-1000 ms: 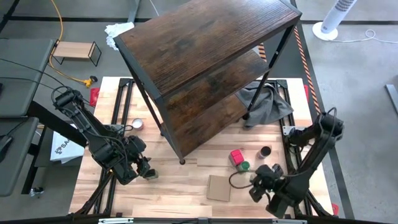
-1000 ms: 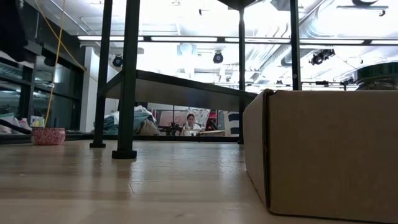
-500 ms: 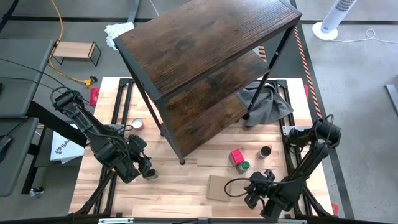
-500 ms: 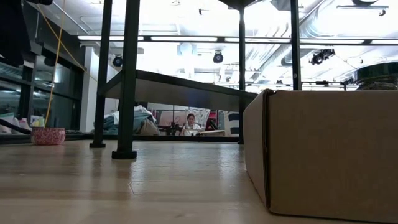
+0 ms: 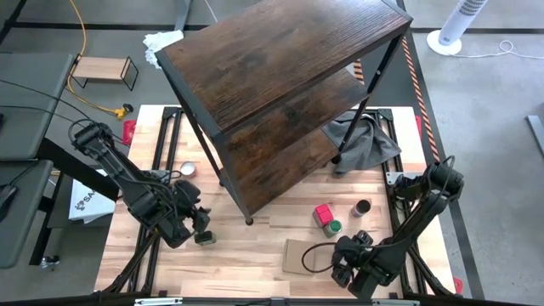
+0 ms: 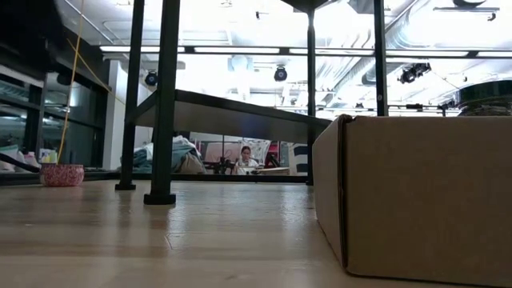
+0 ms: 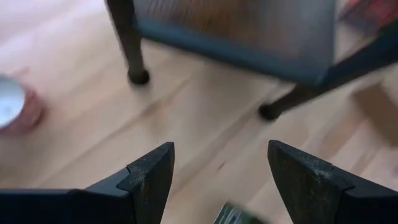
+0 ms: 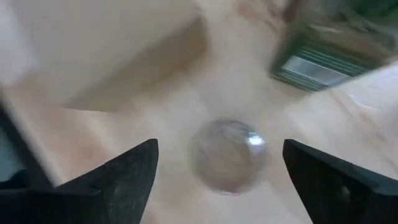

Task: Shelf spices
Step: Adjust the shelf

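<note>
right gripper (image 8: 217, 180): fingers wide apart, holding nothing | small pale round jar (image 8: 227, 154): lying between them | flat brown cardboard square (image 5: 299, 255): just beside gripper

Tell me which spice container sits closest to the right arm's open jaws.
The clear round-topped jar, lying on the wood table right ahead of the right gripper. The red boxy container and green-lidded jar stand farther off.

The shelf (image 5: 280, 93) stood tilted over the table's (image 5: 246, 255) far half, its legs leaving open space beneath. Near of the shelf, bare wood lay open toward the left, while a cardboard piece (image 5: 299, 255), red box (image 5: 323, 212) and jars (image 5: 363, 207) crowded the right.
</note>
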Robot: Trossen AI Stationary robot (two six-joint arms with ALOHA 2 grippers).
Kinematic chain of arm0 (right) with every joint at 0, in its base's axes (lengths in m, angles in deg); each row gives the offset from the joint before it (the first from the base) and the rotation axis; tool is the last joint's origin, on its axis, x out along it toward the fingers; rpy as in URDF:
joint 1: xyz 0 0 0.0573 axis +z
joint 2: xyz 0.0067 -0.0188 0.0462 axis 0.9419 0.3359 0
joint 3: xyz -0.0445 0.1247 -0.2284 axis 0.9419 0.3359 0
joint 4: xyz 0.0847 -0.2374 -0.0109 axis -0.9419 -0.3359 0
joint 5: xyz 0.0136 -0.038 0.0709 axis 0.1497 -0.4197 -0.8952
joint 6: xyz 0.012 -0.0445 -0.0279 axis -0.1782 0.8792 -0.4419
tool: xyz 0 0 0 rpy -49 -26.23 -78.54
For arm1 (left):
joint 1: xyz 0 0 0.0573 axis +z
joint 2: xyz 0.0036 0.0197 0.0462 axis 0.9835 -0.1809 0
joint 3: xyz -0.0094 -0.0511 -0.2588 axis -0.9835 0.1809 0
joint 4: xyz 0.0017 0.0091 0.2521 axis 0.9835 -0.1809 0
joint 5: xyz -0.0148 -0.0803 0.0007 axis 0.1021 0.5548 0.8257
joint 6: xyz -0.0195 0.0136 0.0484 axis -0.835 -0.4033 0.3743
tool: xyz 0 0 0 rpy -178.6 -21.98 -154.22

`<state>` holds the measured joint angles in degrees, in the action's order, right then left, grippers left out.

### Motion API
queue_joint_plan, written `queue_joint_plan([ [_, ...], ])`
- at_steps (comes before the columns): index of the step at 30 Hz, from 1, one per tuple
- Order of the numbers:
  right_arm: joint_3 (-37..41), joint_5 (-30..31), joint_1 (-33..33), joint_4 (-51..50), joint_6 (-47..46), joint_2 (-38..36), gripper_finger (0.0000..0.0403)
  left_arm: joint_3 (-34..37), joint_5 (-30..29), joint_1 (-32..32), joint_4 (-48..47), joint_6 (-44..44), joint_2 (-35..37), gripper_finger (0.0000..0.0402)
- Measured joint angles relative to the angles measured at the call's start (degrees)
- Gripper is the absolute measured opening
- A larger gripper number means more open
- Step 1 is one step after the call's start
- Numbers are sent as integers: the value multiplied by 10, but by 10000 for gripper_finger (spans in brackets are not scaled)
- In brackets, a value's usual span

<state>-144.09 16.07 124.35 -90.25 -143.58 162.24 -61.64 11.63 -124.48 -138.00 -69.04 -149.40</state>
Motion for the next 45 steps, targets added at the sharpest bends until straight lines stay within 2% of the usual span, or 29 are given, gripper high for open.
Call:
queue_joint_plan([
  [5,-14,4,0,-11,13,0,338,-20,-74,8,-7,9,4,255],
  [13,-21,-2,0,-17,10,0,339,-20,-80,30,-7,38,20,255],
  [17,-51,-8,1,-45,11,0,339,-21,-145,30,-2,37,47,247],
  [19,-69,-6,1,-68,11,0,339,-21,-182,35,-2,34,61,226],
  [21,-87,4,0,-94,11,0,339,-21,-199,48,1,34,70,184],
  [25,-123,28,0,-151,15,0,339,-21,-217,68,11,33,73,46],
  [26,-131,37,0,-168,15,0,339,-21,-227,71,18,32,72,24],
  [34,-186,92,-12,-274,10,0,339,-21,-337,100,55,3,50,3],
  [41,-224,126,-27,-326,11,0,339,-21,-365,150,61,4,33,1],
  [45,-259,141,-34,-376,10,0,339,-21,-367,182,58,35,34,1],
])
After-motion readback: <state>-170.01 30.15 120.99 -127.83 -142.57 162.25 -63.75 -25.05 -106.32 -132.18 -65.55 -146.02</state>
